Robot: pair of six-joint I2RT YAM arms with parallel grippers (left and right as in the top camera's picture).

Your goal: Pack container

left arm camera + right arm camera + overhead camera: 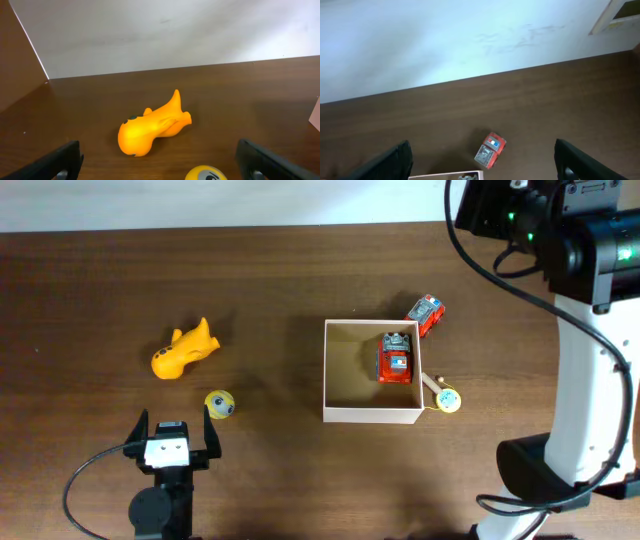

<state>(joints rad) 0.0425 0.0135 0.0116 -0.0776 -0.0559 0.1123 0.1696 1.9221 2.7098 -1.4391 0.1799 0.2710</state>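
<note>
Table: dark wood-grain top, smooth, seen as matt w/ faint sheen. Container: thin white card walls, tan cardboard inside, matt. Orange toy: smooth, glossy, soft-plastic look. Yellow ball: gloss noted, prob. plastic. Red toy car & second red car: hard-plastic look, finish not made out.

No words, brand names or numbers can be read anywhere. One red toy car has a small blue and white patch on its roof, too small to make out. The yellow ball shows a dark mark that cannot be read as a letter or digit.
</note>
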